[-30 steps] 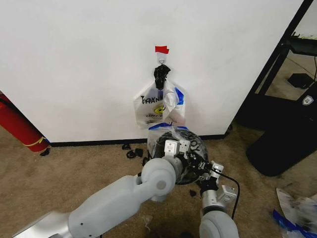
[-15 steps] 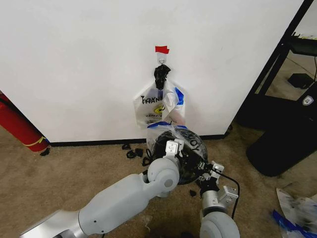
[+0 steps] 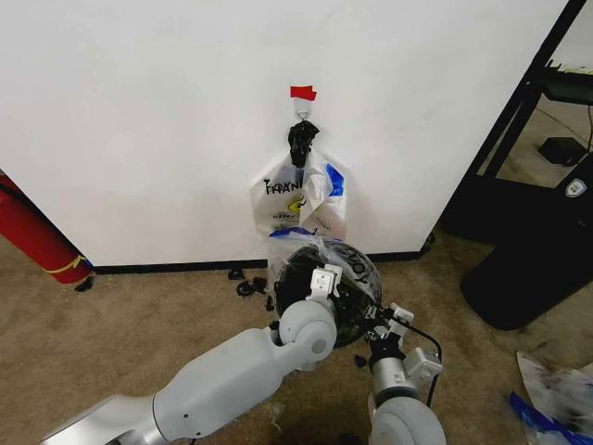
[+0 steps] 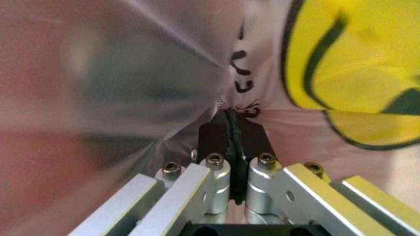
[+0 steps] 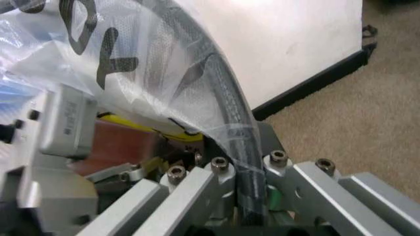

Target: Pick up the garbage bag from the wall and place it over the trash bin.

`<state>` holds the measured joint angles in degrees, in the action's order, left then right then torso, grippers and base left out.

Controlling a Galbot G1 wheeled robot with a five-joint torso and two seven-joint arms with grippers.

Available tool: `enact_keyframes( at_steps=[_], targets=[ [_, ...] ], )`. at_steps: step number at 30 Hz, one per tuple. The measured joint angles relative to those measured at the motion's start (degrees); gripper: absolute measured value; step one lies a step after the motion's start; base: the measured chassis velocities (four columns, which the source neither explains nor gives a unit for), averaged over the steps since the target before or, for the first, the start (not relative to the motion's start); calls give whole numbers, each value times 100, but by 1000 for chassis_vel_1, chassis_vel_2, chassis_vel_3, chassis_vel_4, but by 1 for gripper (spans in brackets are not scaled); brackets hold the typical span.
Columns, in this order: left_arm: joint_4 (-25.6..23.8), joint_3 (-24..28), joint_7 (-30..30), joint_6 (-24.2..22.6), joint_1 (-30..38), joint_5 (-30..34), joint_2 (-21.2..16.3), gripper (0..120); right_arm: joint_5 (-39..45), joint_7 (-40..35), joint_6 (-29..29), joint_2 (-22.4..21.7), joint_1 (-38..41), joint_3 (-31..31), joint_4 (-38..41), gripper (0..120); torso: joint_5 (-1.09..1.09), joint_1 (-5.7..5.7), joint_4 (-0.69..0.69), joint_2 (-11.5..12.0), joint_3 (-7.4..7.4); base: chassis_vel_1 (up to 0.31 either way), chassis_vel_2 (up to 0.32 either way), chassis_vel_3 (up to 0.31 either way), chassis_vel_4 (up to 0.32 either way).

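The garbage bag (image 3: 315, 252) is draped over the trash bin (image 3: 350, 311), which stands on the carpet just in front of the wall (image 3: 139, 120). A fold of the bag's thin film is pinched between the closed jaws of the left gripper (image 4: 231, 123) — the yellow smiley print lies close beside them. The right gripper (image 5: 246, 162) is clamped on the bin's dark rim, apparently with bag film trapped beneath. Above, the tied bags (image 3: 301, 190) hang from the hook (image 3: 302, 109).
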<state>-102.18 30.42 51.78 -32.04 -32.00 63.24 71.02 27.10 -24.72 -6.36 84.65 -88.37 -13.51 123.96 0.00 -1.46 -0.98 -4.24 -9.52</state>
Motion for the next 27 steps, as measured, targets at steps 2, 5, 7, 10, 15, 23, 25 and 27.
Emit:
enact_keyframes(
  at_steps=[2,5,7,10,15,23,25,27],
  targets=[
    [70,11,-13,-4,-7,-72,3,0,72,2,-22,4,-22,-2,40,0,0,0,0,0,0,0,0,0,0],
    [165,13,-51,35,-24,-166,24,0,179,10,-53,10,-68,-1,94,0,0,0,0,0,0,0,0,0,0],
    [179,13,-60,45,-29,-185,29,0,203,12,-59,10,-76,-1,101,0,0,0,0,0,0,0,0,0,0],
    [220,13,-81,59,-60,-275,28,0,445,-2,-137,11,-104,-3,122,0,0,0,0,0,0,0,0,0,0],
    [46,10,-83,31,-116,-283,-104,0,581,-84,-183,-8,-40,-61,103,0,0,0,0,0,0,0,0,0,0],
    [-737,-67,-81,36,-204,-181,-565,0,830,-265,-273,-74,158,-234,-30,0,0,0,1,0,0,0,0,0,0],
    [-820,-100,-179,170,-220,-212,-593,0,869,-287,-282,-71,178,-245,-48,0,0,0,1,0,0,0,0,0,0],
    [-823,-104,-207,211,-222,-231,-591,0,872,-289,-283,-69,180,-244,-49,0,0,0,1,0,0,0,0,0,0]
  ],
)
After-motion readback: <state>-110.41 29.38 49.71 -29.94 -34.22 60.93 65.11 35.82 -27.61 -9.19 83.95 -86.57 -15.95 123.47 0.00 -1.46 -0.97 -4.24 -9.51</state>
